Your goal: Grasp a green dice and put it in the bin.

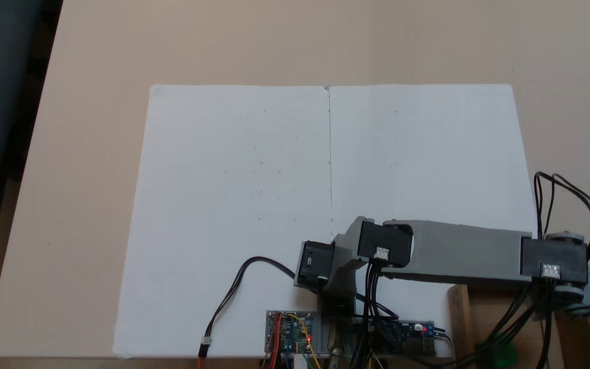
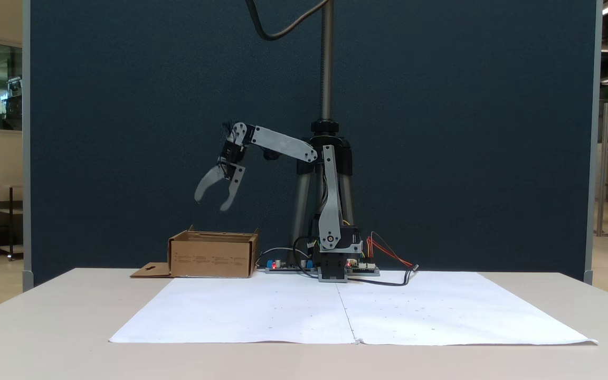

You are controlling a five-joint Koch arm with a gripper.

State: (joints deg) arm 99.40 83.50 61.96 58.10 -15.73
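The green dice (image 1: 504, 354) lies inside the bin (image 1: 459, 315), a blurred green patch partly behind black cables. The bin (image 2: 211, 257) is a low brown cardboard box with a flap (image 2: 150, 271) lying flat on the table beside it; the box walls hide the dice in this fixed view. My gripper (image 2: 211, 204) hangs well above the bin, pointing down, its two grey fingers spread open with nothing between them. In a fixed view from above, the wrist motor (image 1: 553, 266) sits over the bin.
A large white paper sheet (image 1: 254, 179) covers the beige table (image 1: 90, 154). The arm's base and circuit boards (image 1: 290, 333) with loose wires sit at the sheet's edge next to the bin. A tripod (image 2: 326, 132) stands behind the base.
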